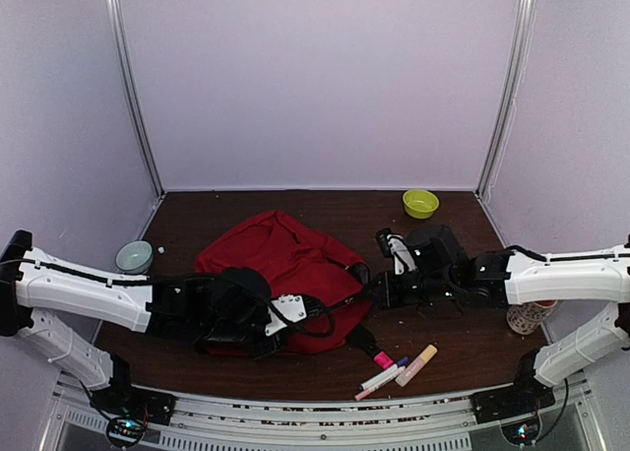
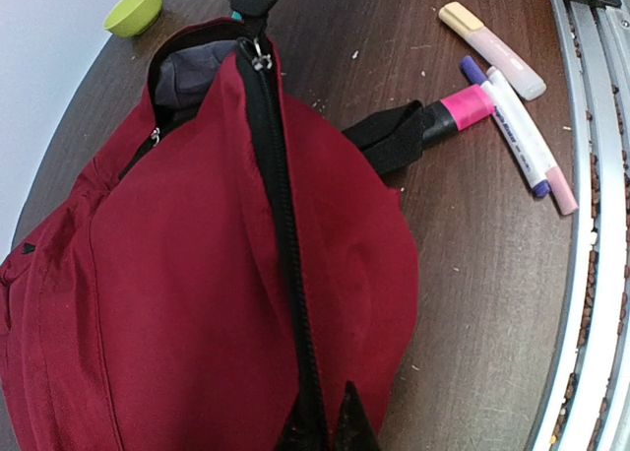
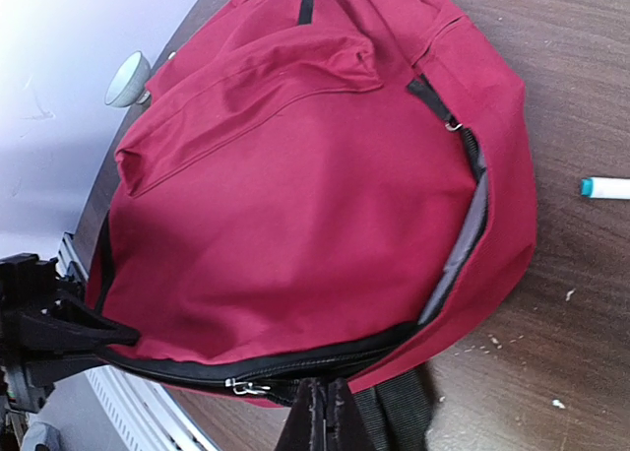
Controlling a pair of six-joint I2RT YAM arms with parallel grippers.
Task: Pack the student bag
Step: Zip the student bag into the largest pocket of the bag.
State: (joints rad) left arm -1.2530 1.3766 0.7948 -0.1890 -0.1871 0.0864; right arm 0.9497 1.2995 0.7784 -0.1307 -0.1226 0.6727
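Observation:
The student bag point(image 1: 281, 259), dark red, lies on the brown table between my two arms. Its black zipper point(image 2: 271, 185) runs down the middle of the left wrist view and gapes at the far end, where grey lining point(image 2: 192, 72) shows. My left gripper point(image 2: 330, 426) is shut on that zipper band at the bag's near end. My right gripper point(image 3: 330, 417) is shut on the bag's edge just below the zipper point(image 3: 325, 357), beside a silver pull point(image 3: 246, 386). In the top view the left gripper point(image 1: 295, 313) and the right gripper point(image 1: 379, 293) hold opposite ends of the bag's front side.
Several markers point(image 1: 399, 365) lie near the table's front edge: a pink highlighter point(image 2: 461, 109), a yellow-capped one point(image 2: 492, 49) and a purple-capped pen point(image 2: 507, 126). A white teal-tipped pen point(image 3: 605, 187) lies right of the bag. Green bowl point(image 1: 420, 203) at the back, grey bowl point(image 1: 134, 257) left, patterned cup point(image 1: 527, 318) right.

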